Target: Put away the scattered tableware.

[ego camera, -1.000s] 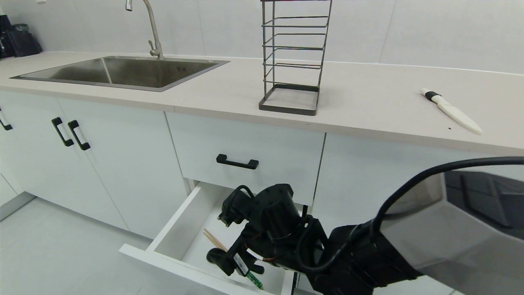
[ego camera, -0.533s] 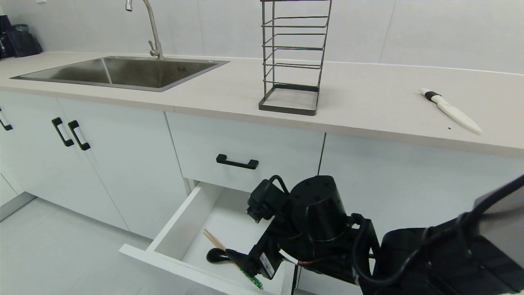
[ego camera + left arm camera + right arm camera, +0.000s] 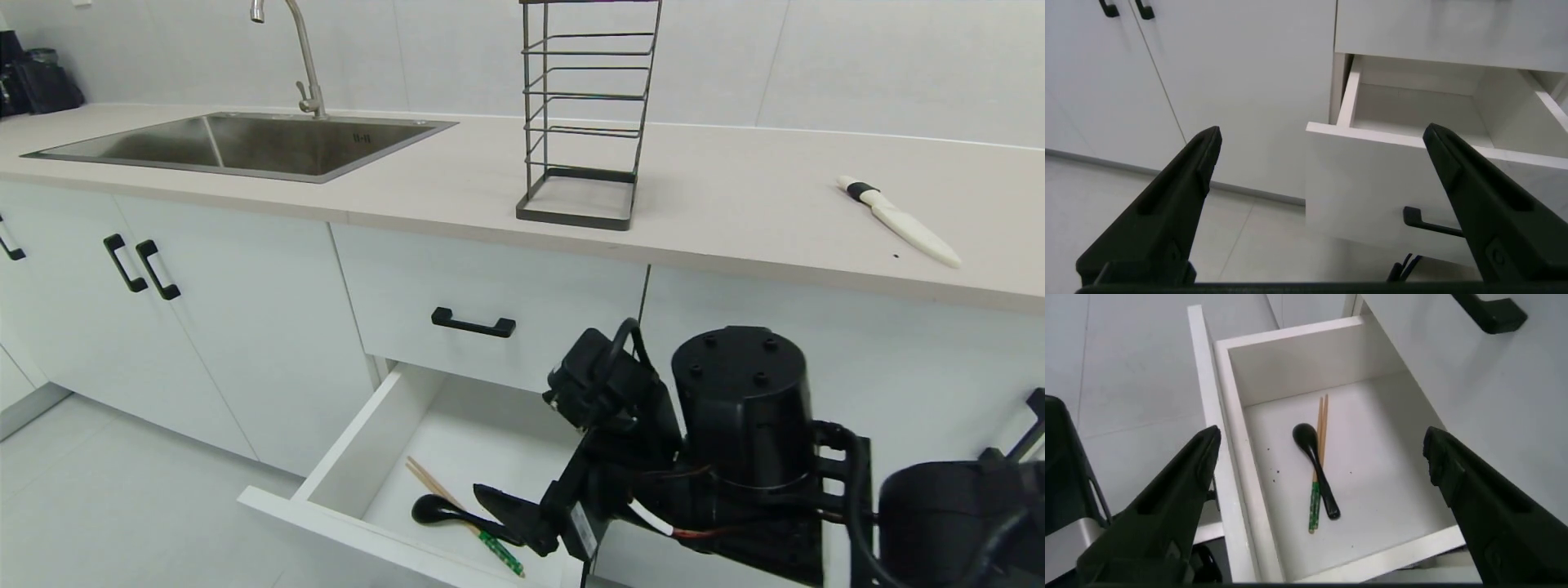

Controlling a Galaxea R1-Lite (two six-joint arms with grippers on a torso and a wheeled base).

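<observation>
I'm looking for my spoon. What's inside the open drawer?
Inside the drawer lie a black spoon and a pair of chopsticks, overlapping. The drawer's back end, under the cabinet front, is hidden.

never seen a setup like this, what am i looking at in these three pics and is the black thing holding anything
A two-armed robot in a kitchen. The wide picture comes from a camera on its head; the black bulk at lower right is its right arm. The other two come from cameras on the wrists, and the black prongs at their sides are each tool's fingers. The right tool hangs open over an open drawer with a spoon and chopsticks inside. The left tool, also open, faces the drawer from the front. Neither holds anything. The counter has a sink, a rack and a knife.
</observation>
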